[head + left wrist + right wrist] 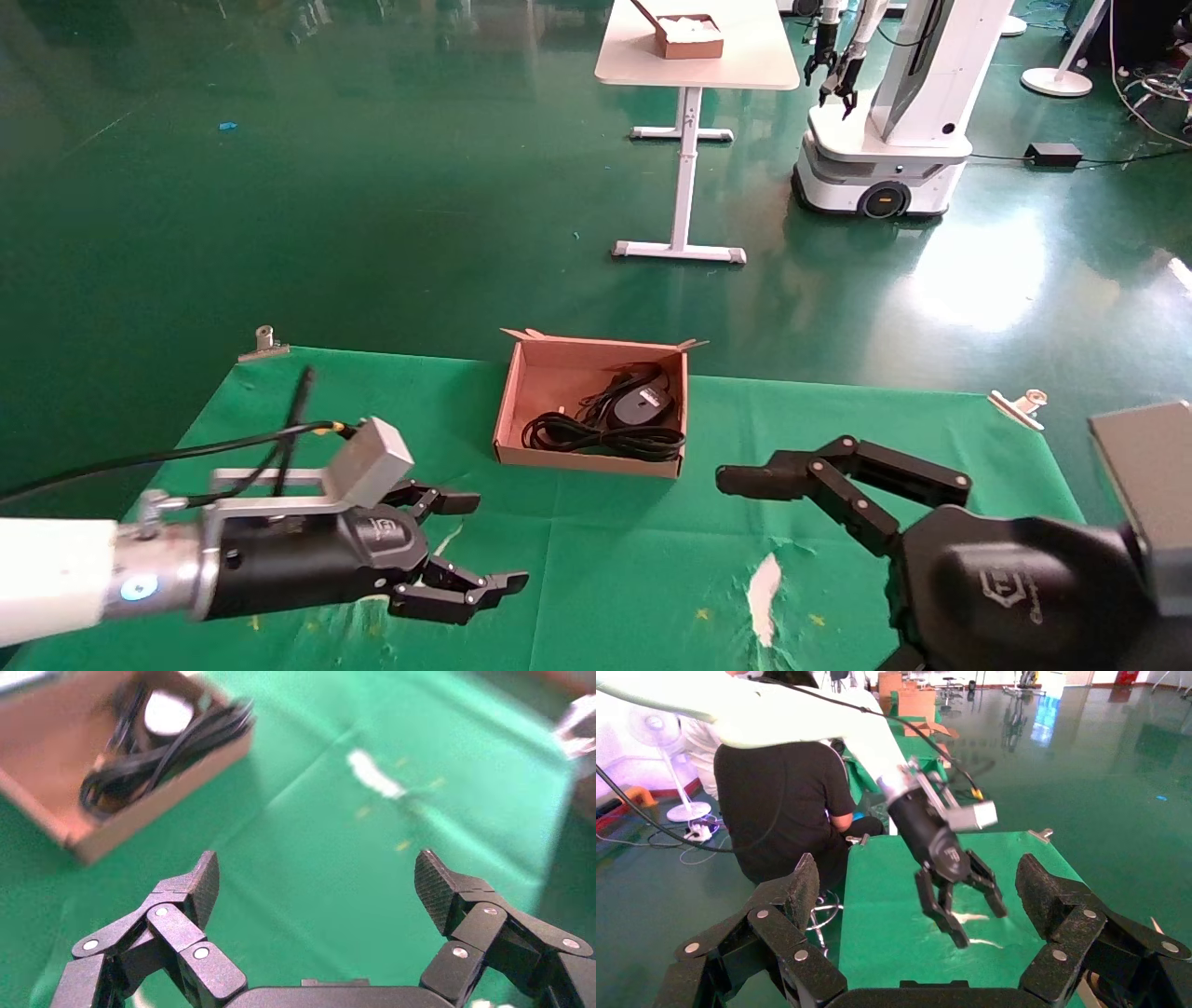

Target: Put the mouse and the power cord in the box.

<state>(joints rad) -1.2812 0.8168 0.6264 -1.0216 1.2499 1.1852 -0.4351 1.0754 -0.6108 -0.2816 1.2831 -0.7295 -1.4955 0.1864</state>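
Note:
The brown cardboard box sits at the far middle of the green cloth. Inside it lie the black mouse and the coiled power cord, the cord along the near wall. The left wrist view shows the box with the cord and mouse in it too. My left gripper hovers open and empty over the cloth, near and left of the box; its own view shows only cloth between the fingers. My right gripper is open and empty, near and right of the box, one finger pointing left.
The cloth has white torn patches between the two grippers. Metal clips hold its far corners. Beyond the table edge are green floor, a white table and another robot. A person in black sits beside the table.

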